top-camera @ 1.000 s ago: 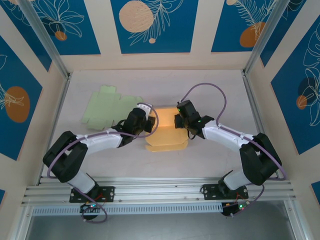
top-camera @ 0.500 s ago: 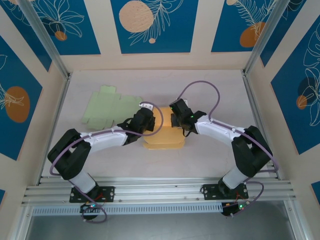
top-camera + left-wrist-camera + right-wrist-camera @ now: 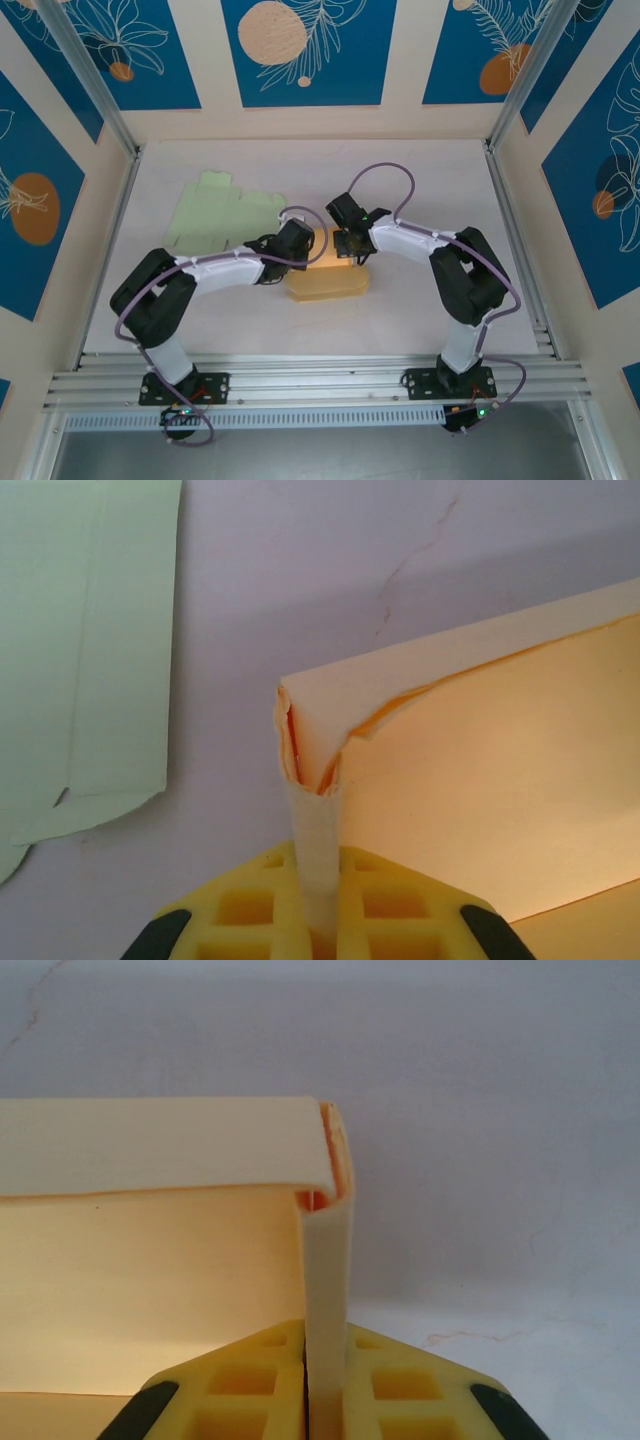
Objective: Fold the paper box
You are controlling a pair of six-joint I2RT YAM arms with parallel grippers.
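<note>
The paper box (image 3: 330,275) is pale yellow-orange card, partly folded, lying mid-table between my two arms. My left gripper (image 3: 305,243) is shut on its left side wall; in the left wrist view that wall (image 3: 318,830) runs as a thin strip between the yellow fingers (image 3: 235,905), up to a folded corner (image 3: 300,745). My right gripper (image 3: 345,243) is shut on the right side wall (image 3: 328,1290), pinched upright between its yellow fingers (image 3: 405,1385). The back wall (image 3: 160,1145) of the box stands raised between the two corners.
A flat pale green box blank (image 3: 220,210) lies on the table to the left of the yellow box, also at the left edge of the left wrist view (image 3: 80,650). Aluminium frame posts and patterned panels surround the white table (image 3: 430,180).
Both grippers have moved down at the box's side walls. The left gripper closed on its wall. The box's far wall now stands up.
</note>
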